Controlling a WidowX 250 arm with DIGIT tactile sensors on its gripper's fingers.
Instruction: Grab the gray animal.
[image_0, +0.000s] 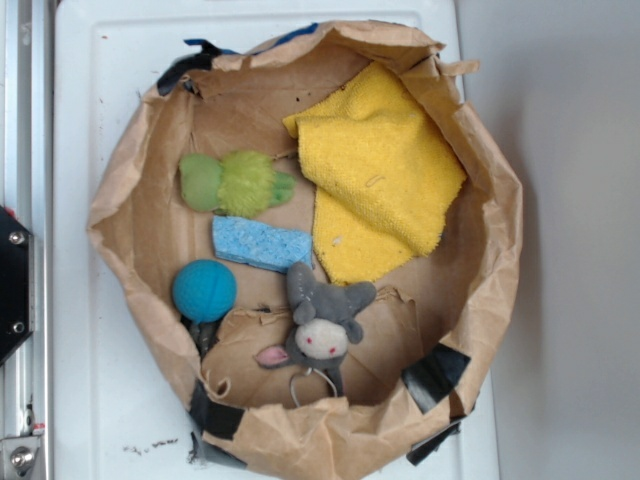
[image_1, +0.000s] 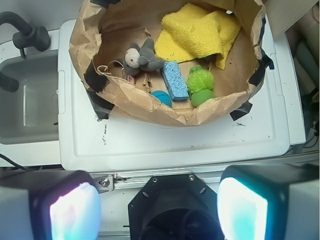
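At the bottom of the wrist view, the end effector (image_1: 159, 202) hangs back from the white worktop (image_1: 175, 140), its two pads (image_1: 242, 207) set wide apart with nothing between them. It sits well short of the brown paper bag (image_1: 145, 112), whose rolled-down rim forms a shallow basin on the worktop. So no part of the grab is done: the approach, the descent and the closing all remain.

Taking the paper bag as landmark and moving away from the end effector, the blue ball (image_1: 161, 97) lies just inside the near rim, half hidden by the paper. Beside it, inside the bag, lie the light blue sponge (image_1: 175, 80) and the fuzzy green plush toy (image_1: 201, 85). The gray animal (image_1: 140, 57) rests on the bag's floor toward the left side in the wrist view, a little deeper in than the ball, and close to the sponge's far end. In the exterior view the gray animal (image_0: 322, 330) lies with its whitish face up, one pink ear out to the side and a thin loop at its head end toward the rim; nothing covers it. Farthest in, the yellow cloth (image_1: 197, 32) drapes against the bag's far wall.

The toy looks freely reachable from above, though the ball, the sponge and the bag's near wall crowd it, so the descent likely needs care.
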